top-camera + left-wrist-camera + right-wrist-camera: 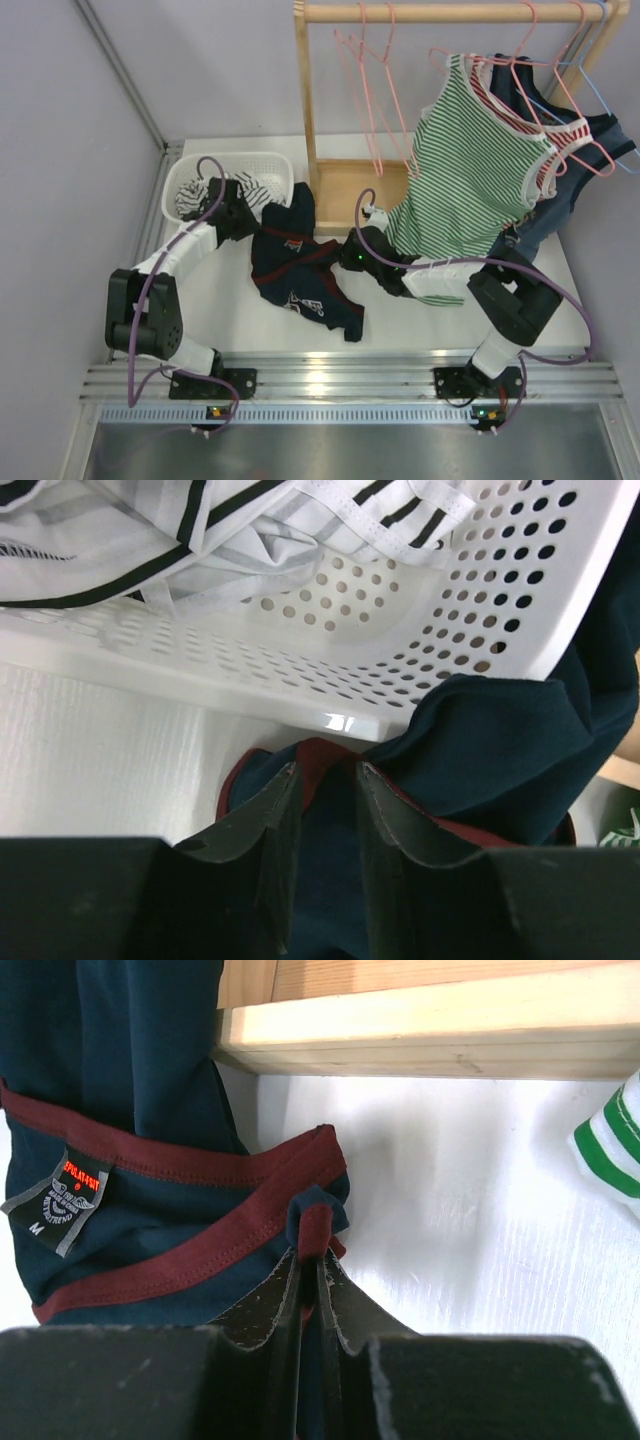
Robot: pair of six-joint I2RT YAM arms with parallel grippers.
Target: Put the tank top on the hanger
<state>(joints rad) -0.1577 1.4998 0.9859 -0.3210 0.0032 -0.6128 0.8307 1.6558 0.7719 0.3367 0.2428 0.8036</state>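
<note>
Between right jaws, tank top (120,1090)

The table (225,315) carries the tank top (300,268), a basket (283,172) and a wooden rack (345,195).

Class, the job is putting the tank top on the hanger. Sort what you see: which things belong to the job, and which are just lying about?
Belong to the job: tank top; pink hanger; left gripper; right gripper, pinching the tank top's trim.

Just lying about: white basket; clothes in it; green striped top; wooden rail.
</note>
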